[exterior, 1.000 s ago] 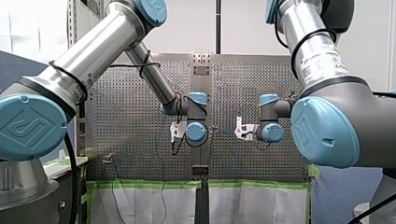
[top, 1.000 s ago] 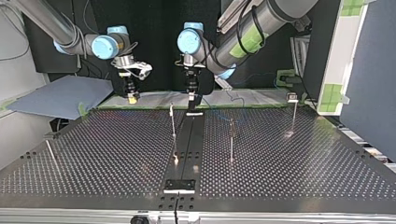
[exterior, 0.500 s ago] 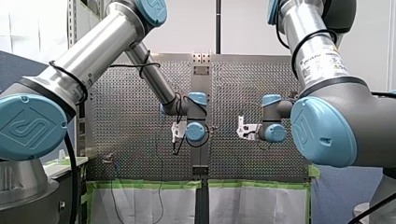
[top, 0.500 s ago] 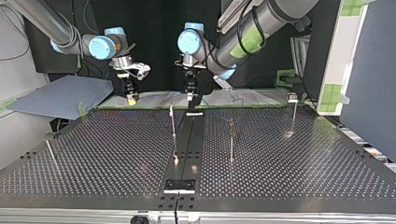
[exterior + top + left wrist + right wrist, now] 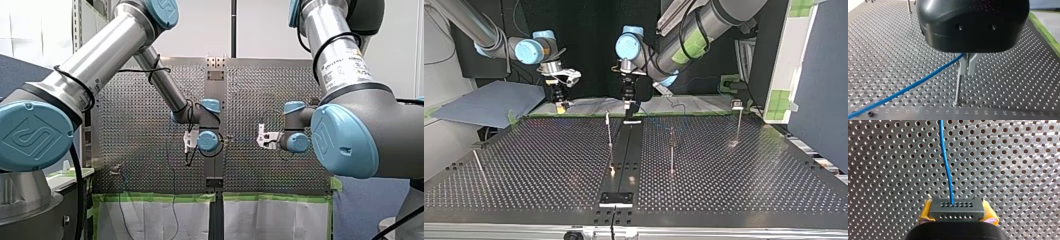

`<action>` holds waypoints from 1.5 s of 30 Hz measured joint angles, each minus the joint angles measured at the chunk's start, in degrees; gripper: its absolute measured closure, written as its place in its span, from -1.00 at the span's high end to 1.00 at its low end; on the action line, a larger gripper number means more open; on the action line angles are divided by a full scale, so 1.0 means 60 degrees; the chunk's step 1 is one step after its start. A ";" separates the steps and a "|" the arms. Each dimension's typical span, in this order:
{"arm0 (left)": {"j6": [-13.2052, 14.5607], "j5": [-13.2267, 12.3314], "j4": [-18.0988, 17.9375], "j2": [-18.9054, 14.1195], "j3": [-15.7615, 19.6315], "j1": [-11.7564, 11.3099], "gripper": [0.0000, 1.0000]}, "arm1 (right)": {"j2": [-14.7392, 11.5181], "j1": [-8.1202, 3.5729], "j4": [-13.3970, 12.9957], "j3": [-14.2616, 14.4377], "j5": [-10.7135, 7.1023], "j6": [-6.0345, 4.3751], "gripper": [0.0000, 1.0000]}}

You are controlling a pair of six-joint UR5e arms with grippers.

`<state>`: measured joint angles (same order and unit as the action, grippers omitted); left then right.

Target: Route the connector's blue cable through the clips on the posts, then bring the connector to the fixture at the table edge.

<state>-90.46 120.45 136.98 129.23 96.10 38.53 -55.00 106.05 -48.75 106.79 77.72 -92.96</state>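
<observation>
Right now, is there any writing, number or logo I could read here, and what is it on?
"17 18 19 20 21 22": number row printed along the table edge, small; its ends are too faint.
Label on my right arm: too blurred to read.
Emblem on a blue joint cap: no legible letters.

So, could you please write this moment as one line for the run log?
left end effector: shut on blue cable, above post | right end effector: shut on connector
</observation>
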 joint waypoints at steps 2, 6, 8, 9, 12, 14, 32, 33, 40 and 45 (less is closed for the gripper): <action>-0.0015 -0.0027 -0.0021 0.0012 -0.0020 -0.0018 -0.86 | 0.0001 -0.0014 -0.0003 -0.0003 -0.0009 -0.0009 -1.00; -0.0027 -0.0082 0.0065 0.0176 -0.0174 -0.0051 -0.81 | 0.0002 -0.0030 -0.0013 -0.0021 -0.0017 -0.0019 -1.00; -0.0050 -0.0062 0.0067 0.0277 -0.0251 -0.0057 -0.81 | 0.0002 -0.0030 -0.0017 -0.0028 -0.0022 -0.0021 -1.00; -0.0061 -0.0056 0.0053 0.0303 -0.0288 -0.0061 -0.81 | 0.0002 -0.0031 -0.0022 -0.0030 -0.0025 -0.0022 -1.00; -0.0086 -0.0047 0.0055 0.0350 -0.0452 -0.0090 -0.81 | 0.0007 -0.0034 -0.0031 -0.0043 -0.0038 -0.0022 -1.00; -0.0093 -0.0047 0.0123 0.0360 -0.0556 -0.0125 -0.81 | 0.0008 -0.0039 -0.0036 -0.0058 -0.0042 -0.0022 -1.00; -0.0086 -0.0250 0.0294 0.0377 -0.0843 -0.0466 -0.81 | 0.0017 -0.0088 0.0012 -0.0216 -0.0048 -0.0022 -1.00; -0.0083 -0.0263 0.0313 0.0377 -0.0856 -0.0476 -0.81 | 0.0017 -0.0094 0.0022 -0.0224 -0.0048 -0.0022 -1.00; -0.0083 -0.0350 0.0405 0.0380 -0.0896 -0.0580 -0.81 | 0.0017 -0.0103 0.0037 -0.0258 -0.0048 -0.0022 -1.00; -0.0091 -0.0417 0.0417 0.0380 -0.0920 -0.0612 -0.81 | 0.0017 -0.0104 0.0049 -0.0276 -0.0048 -0.0015 -1.00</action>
<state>-91.01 117.95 139.48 131.51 90.58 34.85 -54.90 105.43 -48.45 105.13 77.44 -93.05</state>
